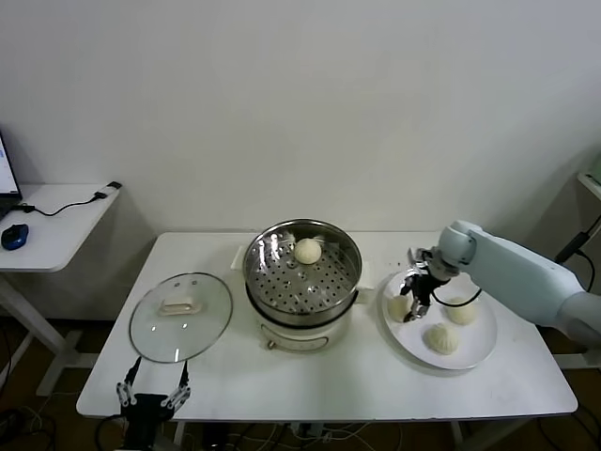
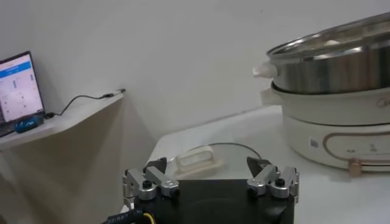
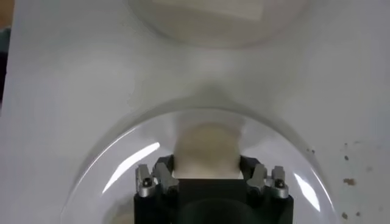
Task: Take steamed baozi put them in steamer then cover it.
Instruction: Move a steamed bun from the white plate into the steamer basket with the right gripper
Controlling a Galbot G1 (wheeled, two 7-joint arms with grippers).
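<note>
Baozi (image 1: 401,305) on the white plate (image 1: 481,349), near the table's right edge, sits between the right tool's (image 1: 419,293) fingers, which are pinched against its sides. It looks soft and light, likely to dent, so a gentle hold across its middle suits. Being round, it has no long axis or heading. Two more wait on the plate; another (image 1: 308,250) lies in the steamer (image 1: 301,282) at mid-table. By the near left corner, the left tool (image 1: 152,396) hangs spread beside the glass lid (image 1: 180,317).

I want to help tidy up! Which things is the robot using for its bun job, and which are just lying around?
For the job: steamer with one baozi inside; three buns on the plate, the right gripper closed on one bun; glass lid.

Just lying around: side desk, blue mouse, cable. The left gripper waits open.
</note>
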